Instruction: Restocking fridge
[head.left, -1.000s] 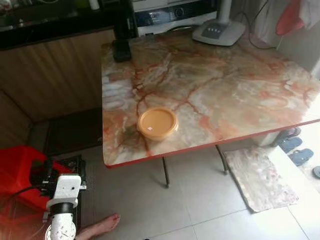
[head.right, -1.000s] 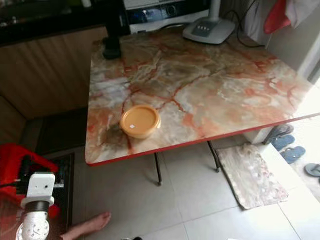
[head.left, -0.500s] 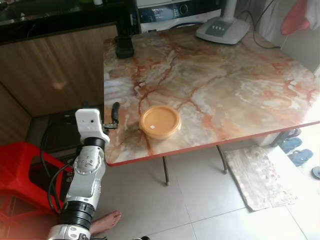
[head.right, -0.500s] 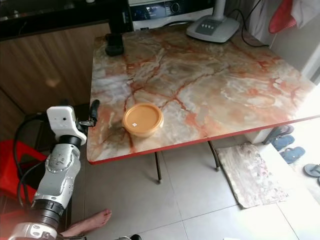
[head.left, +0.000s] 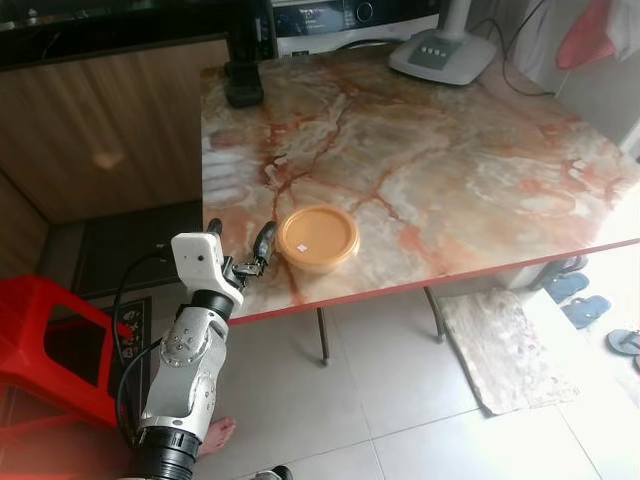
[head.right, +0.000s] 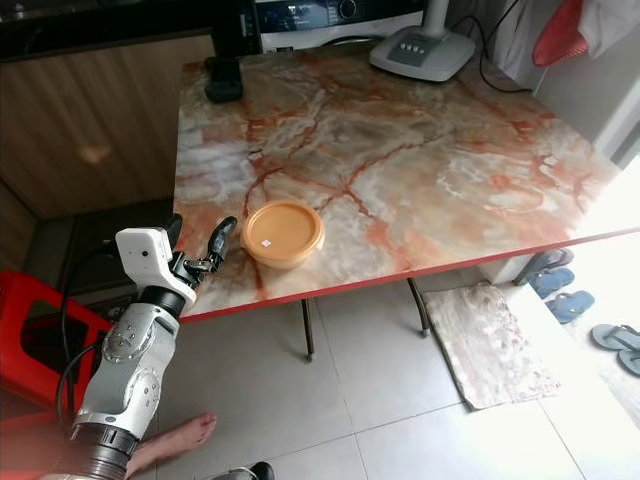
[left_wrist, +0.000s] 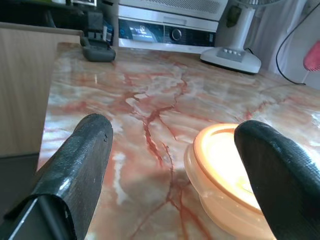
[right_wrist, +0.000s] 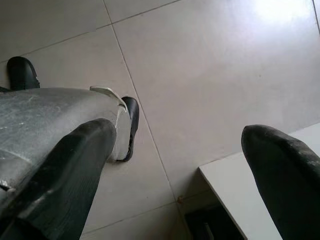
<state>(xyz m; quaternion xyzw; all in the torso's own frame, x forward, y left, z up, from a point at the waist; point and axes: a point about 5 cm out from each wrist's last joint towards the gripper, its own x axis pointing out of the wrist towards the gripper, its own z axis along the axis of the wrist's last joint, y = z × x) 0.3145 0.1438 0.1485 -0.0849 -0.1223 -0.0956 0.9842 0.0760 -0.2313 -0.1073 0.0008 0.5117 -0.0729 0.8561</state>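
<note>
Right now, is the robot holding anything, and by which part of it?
Nothing is held. The left tool is open just beside the orange lidded container, not yet around it. The right tool hangs open over the floor.

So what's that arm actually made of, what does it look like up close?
The left arm is a run of silver metal segments with round joints and a black collar near its base. A white boxy block sits at the wrist, black cables loop beside it, and the left gripper ends in two long, black, textured fingers.
</note>
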